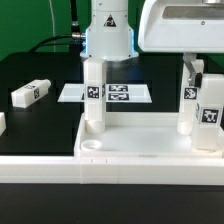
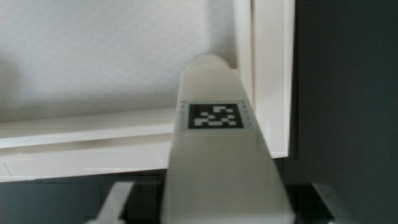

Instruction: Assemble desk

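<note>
Desk parts in white plastic, spread over a black surface [image 1: 40,125]. Tabletop [image 1: 140,146] flat at the near side, rim upward, reaching from mid-scene to the exterior view's right edge. Open round socket [image 1: 90,146] at its near left corner.

Upright leg [image 1: 93,100] at the tabletop's far left corner, with a black-and-white tag [image 1: 93,92] facing the near side. Foot down inside the rim; seating in a socket not discernible.

Gripper [image 2: 221,202] closing on the top of one of the two legs at the exterior view's right: in the wrist view, one finger [image 2: 135,203] on either side, right against the leg, no gap visible.

Both of these legs upright at the exterior view's right. Far right leg [image 1: 188,100] standing on the tabletop's far side. Near right leg [image 1: 210,118] just beside it, closer to the camera and partly cut off by the picture's edge. Each tagged on the near face.

Loose leg [image 1: 30,93] on its side on the surface at the exterior view's left, well apart from the tabletop, tags on its long sides. Small white piece [image 1: 2,122] at the left edge, mostly out of the picture, not identifiable.

Marker board [image 1: 125,93] flat on the surface just beyond the tabletop, partly hidden behind the far left leg.
</note>
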You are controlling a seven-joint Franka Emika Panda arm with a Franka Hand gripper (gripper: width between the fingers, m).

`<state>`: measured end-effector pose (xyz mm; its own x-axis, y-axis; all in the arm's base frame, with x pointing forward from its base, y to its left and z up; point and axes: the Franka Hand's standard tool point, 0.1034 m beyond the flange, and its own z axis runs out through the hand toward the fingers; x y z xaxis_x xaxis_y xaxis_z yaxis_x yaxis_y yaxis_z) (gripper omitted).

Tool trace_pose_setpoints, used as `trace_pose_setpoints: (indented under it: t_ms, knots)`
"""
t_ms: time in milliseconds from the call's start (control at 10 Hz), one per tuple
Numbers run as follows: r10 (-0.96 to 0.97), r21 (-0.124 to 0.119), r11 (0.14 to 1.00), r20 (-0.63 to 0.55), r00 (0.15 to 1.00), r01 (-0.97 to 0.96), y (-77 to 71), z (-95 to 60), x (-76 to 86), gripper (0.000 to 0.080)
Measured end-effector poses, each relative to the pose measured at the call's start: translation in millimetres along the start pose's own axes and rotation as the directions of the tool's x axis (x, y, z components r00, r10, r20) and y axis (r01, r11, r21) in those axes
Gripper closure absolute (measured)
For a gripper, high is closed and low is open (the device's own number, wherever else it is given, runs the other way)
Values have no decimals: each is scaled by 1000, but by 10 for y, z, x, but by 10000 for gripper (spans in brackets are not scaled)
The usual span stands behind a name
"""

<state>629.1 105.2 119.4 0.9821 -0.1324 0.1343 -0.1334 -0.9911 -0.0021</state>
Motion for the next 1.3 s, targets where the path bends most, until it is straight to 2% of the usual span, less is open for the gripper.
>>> trace_pose_setpoints:
  t_ms: [400,600,800,900,1100,1200,1300]
  knots:
    - [27,0,1000,0,1000,-27,1,1,0,509]
    - [244,1,970,1,970,-244,-10,5,-10,509]
    - [441,0,898,2,898,-441,-15,9,-19,508]
    - [559,4,829,1,829,-559,-14,13,-20,508]
    - [772,16,636,3,636,-771,-13,17,-12,508]
    - [807,19,590,9,590,-807,-8,16,-9,508]
    - [867,21,498,18,498,-867,-1,17,-7,508]
